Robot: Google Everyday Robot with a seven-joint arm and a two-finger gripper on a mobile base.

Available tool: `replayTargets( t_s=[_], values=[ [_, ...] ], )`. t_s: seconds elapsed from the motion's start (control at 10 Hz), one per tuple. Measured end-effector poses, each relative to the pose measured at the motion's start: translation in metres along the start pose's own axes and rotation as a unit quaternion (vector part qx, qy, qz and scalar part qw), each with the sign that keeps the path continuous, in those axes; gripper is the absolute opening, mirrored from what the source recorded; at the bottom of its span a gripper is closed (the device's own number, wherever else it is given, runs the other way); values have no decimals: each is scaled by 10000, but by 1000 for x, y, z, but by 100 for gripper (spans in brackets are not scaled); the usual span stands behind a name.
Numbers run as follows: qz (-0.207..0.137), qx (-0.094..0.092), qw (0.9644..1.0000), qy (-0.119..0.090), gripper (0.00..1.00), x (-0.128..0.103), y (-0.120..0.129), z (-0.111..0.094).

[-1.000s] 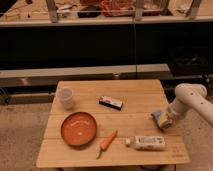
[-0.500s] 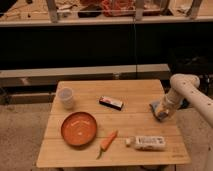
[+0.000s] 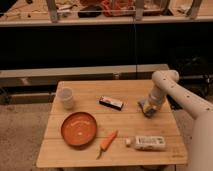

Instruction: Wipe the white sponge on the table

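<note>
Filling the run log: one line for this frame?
phase: wiping | gripper: down on white sponge, right side of table | elsewhere: cup, orange plate, carrot, black-and-white bar, white bottle

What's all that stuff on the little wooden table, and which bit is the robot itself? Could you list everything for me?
table: one, light wood planks, middle of the view
cup: one, white, upright at the back left of the table
bar: one, flat, black and white, near the table's middle, towards the back
plate: one, orange-red, front left
carrot: one, orange, lying just right of the plate
bottle: one, long, white with a label, front right
white sponge: one, pale with a yellowish side, on the right part of the table under the gripper
arm: one, white, reaching in from the right
gripper: one, down at the white sponge
</note>
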Motion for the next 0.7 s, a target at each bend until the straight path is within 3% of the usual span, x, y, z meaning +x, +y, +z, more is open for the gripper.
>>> replayTargets(
  t_s=[0.3,0.5,0.7],
  values=[
    [-630,-78,9979,-151,38,-24,-40,17],
    [-891,-131,9957,-223,38,-51,-42,22],
    [-918,-150,9954,-242,38,-75,-25,22]
  ],
)
